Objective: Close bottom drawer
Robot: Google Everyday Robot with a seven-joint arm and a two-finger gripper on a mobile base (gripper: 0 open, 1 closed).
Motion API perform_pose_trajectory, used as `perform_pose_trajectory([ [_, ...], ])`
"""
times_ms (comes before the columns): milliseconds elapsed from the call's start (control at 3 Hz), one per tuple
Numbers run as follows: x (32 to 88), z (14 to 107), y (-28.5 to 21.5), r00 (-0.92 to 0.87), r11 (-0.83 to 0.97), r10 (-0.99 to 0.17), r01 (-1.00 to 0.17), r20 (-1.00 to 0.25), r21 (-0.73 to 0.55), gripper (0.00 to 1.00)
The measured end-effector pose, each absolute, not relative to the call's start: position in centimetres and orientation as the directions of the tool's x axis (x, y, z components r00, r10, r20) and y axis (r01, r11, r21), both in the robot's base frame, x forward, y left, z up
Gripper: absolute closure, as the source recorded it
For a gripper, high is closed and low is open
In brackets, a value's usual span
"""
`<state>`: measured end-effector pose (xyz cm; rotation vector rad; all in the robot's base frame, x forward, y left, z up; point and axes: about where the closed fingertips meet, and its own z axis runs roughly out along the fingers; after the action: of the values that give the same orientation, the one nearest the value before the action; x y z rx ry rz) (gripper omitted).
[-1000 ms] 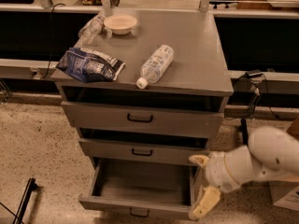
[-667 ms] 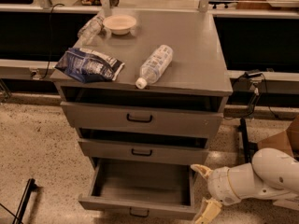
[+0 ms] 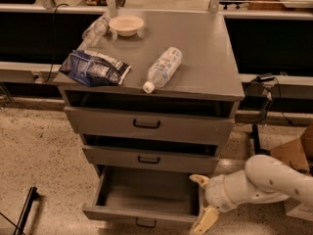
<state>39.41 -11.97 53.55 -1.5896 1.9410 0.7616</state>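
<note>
Jaws of the gripper (image 3: pixel 202 202) stand spread wide and hold nothing. One pale finger (image 3: pixel 199 180) sits at the right side wall of the bottom drawer (image 3: pixel 142 213). The other hangs lower, just off the drawer's front right corner. The white arm (image 3: pixel 261 180) reaches in from the right edge, low over the speckled floor (image 3: pixel 39 151).

The bottom drawer is pulled well out of the grey bench (image 3: pixel 205 58), so its inner floor shows. The small black handle (image 3: pixel 145 223) is just above the lower edge of the view. Above it, the middle drawer (image 3: pixel 146 159) and the top drawer (image 3: pixel 146 124) each stick out a little, with a dark gap over each front.

On the bench top a water bottle (image 3: pixel 163 68) lies on its side, cap toward the front edge. A blue bag (image 3: pixel 94 68) lies at the front left corner. A pale bowl (image 3: pixel 126 25) stands at the back, with a second clear bottle (image 3: pixel 96 29) just left of it. A cardboard box (image 3: pixel 293 153) sits on the floor at the far right.
</note>
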Motion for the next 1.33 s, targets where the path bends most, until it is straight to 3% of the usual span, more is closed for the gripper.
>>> perform_pose_trajectory([
  [333, 38.4, 46.9, -7.6, -0.191, 0.131, -0.634, -0.982, -0.749, 0.139, 0.0],
  [667, 38.6, 41.8, -4.4, -0.114, 0.141, -0.557, -0.989, -0.823, 0.042, 0.0],
  [1333, 38.8, 39.8, -3.0, -0.073, 0.067, -0.529, -0.997, -0.846, 0.044, 0.0],
])
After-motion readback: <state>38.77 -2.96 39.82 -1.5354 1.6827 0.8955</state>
